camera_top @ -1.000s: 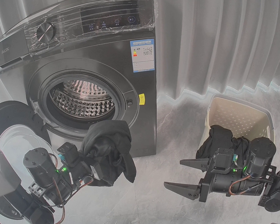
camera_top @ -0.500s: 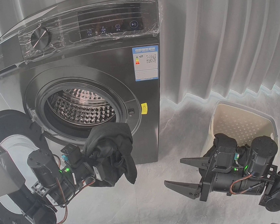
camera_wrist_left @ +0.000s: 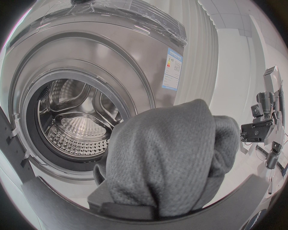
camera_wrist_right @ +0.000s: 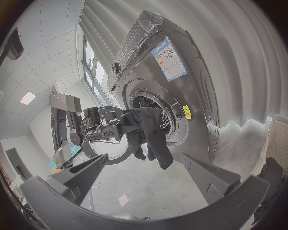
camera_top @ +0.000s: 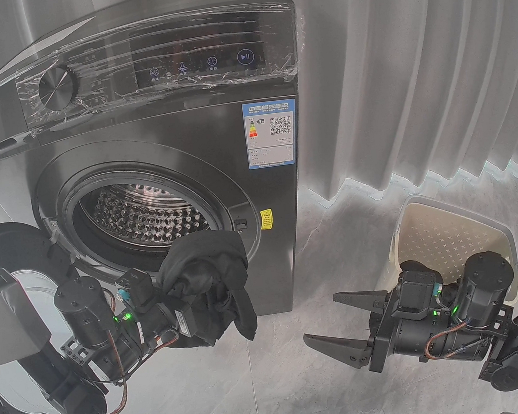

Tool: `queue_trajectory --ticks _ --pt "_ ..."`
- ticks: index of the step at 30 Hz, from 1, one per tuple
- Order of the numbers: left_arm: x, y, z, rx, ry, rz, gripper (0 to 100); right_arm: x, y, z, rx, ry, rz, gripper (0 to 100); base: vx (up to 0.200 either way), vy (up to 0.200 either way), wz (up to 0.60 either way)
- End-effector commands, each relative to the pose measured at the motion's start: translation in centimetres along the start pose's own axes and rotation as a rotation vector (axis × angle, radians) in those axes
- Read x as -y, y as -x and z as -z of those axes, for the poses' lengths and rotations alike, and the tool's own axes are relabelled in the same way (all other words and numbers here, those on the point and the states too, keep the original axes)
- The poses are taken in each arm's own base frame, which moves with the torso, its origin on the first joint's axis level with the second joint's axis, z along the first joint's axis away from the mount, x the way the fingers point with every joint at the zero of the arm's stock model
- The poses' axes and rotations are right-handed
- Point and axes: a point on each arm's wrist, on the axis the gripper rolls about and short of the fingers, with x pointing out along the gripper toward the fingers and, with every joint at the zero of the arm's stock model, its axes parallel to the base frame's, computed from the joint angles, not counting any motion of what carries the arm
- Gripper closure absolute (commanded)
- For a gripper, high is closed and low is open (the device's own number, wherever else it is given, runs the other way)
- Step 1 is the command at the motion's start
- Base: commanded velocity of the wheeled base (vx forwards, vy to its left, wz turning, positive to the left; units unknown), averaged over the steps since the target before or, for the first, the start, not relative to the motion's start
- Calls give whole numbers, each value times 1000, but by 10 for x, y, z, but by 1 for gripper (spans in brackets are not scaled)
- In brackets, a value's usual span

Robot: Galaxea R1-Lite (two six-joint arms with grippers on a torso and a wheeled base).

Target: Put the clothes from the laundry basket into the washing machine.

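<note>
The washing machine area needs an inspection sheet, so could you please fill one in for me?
Surface: grey marbled floor, glossy.
Job's things: dark grey front-loading washing machine, round door open, no clothes seen in steel drum; black garment hangs before the opening; cream plastic laundry basket holds dark clothes.
Clutter: nothing seen.
Grippers: left gripper shut on the garment; right gripper near the basket, jaws open, empty.
Cables: orange cable loop at each wrist.
Surroundings: white pleated curtain behind.
</note>
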Motion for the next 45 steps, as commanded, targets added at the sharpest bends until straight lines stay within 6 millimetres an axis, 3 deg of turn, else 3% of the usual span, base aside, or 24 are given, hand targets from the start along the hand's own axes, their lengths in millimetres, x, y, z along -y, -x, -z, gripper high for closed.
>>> queue_trajectory --ticks 1,11,32,41,45 --pt "0 -1 1 -5 0 0 100 0 0 0 1 0 -1 0 0 200 0" --pt "0 0 2 -6 1 -1 100 0 0 -1 3 1 1 0 0 200 0" --pt "0 -1 6 -25 0 1 100 0 0 0 1 0 -1 0 0 0 0" --pt "0 -1 7 -28 0 1 100 0 0 0 1 -1 -2 0 0 200 0" --pt "1 0 7 -31 -1 2 100 0 0 1 -2 -2 -1 0 0 0 0"
